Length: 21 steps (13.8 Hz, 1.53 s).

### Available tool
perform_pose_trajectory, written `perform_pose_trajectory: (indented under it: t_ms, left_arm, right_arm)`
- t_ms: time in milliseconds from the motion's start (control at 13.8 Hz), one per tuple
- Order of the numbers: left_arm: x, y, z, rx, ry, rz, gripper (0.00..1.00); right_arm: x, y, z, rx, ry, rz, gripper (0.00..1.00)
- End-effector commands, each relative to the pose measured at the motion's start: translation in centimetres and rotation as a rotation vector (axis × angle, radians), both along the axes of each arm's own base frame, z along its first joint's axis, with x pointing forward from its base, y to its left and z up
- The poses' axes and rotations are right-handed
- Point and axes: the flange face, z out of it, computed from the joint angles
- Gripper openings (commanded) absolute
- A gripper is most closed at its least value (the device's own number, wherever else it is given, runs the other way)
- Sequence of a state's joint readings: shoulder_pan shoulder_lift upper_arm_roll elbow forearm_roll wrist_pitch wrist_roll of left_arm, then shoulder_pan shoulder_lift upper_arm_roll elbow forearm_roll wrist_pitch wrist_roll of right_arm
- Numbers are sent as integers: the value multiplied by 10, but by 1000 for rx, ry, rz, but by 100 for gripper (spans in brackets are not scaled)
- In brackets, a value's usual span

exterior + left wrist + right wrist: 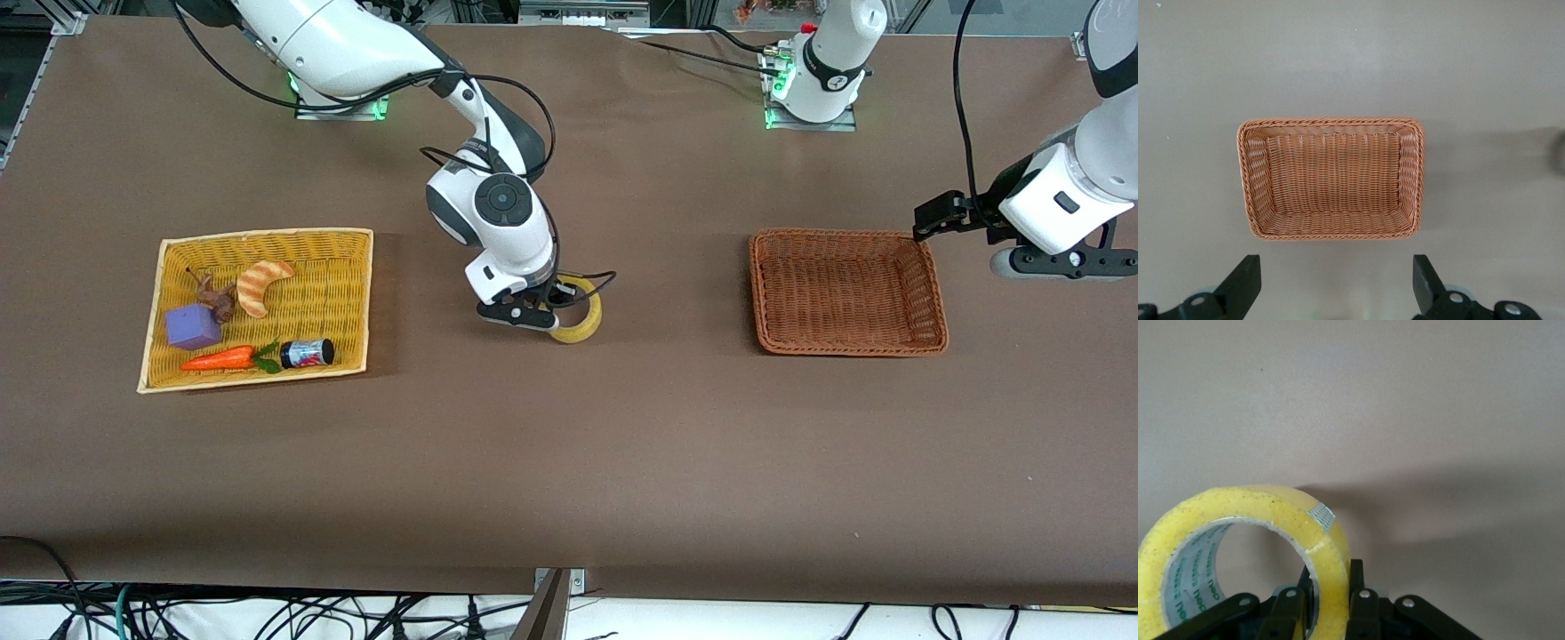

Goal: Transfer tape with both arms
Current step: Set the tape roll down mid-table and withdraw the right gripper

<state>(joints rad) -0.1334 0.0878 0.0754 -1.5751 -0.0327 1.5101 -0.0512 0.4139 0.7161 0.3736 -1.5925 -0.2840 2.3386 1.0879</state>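
Midway between the two baskets, the tape (580,313) is pinched through its wall by the right gripper (533,313), presumably for a handover, while the left gripper (1335,283) is held wide apart over the table just beside the brown basket (925,298), waiting.

tape (582,322) held above table by right gripper between two baskets (255,308) (846,291)

The front camera looks down across the brown table (569,462). The left wrist camera faces down, sharing the empty orange-brown woven basket (846,293) (1331,179). The right wrist camera sits close to the table.
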Motion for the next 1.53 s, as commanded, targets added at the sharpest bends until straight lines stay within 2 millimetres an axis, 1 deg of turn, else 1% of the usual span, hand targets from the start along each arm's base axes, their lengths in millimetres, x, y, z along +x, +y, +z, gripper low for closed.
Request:
perform_pose_trajectory:
  t_ms: [0,145,218,291,364,436,509,582,655,727,800,873,945,1018,1091,1164,1236,1309,1382,1455]
  left_arm:
    - [-4,1,6,-13,2,-22,100]
    - [-3,1,5,-15,4,-22,100]
    - [-3,1,5,-15,4,-22,100]
    - [-3,1,5,-13,2,-20,100]
    - [-2,-2,6,-15,1,-25,100]
    - [-2,-2,6,-15,1,-25,100]
    - [-2,-1,6,-15,1,-23,100]
    - [-2,0,7,-14,-1,-17,100]
    - [-3,0,7,-14,1,-10,100]
    - [-3,1,6,-15,7,-16,100]
    - [-2,1,5,-28,8,-9,100]
    - [-1,0,6,-28,6,-13,100]
    - [0,-1,1,-24,13,-15,100]
    - [5,-3,-10,-11,33,-20,100]
    - [7,-5,-13,-9,37,-23,100]
    - [10,-8,-15,-7,37,-30,100]
    - [17,-11,-32,-3,64,-34,100]
    - [29,-14,-71,8,135,-34,100]
    - [33,-6,-74,4,139,-29,100]
    - [33,-6,-74,-1,142,-50,100]
  right_arm:
    - [5,7,-11,10,-25,7,0]
    - [4,7,-19,1,-31,21,1]
    - [4,8,-26,3,-26,21,6]
    - [4,7,-28,6,-28,21,22]
    - [5,6,-29,7,-24,17,56]
    - [7,4,-28,5,-25,14,74]
    - [10,2,-21,3,-30,16,83]
    - [12,-1,-11,-5,-37,19,90]
    - [17,-9,14,-32,-40,16,96]
    - [25,-20,39,-64,-37,9,99]
    - [32,-29,64,-95,-30,27,99]
    - [38,-45,95,-140,-16,86,99]
    - [49,-68,114,-173,-2,154,99]
    - [63,-100,138,-163,12,202,99]
    - [80,-137,158,-99,39,216,99]
    - [96,-180,176,-34,56,228,100]
    - [108,-223,193,-10,65,231,99]
    - [113,-262,203,-23,92,224,100]
    - [117,-298,207,-31,126,219,99]
    - [122,-331,212,-27,147,234,99]
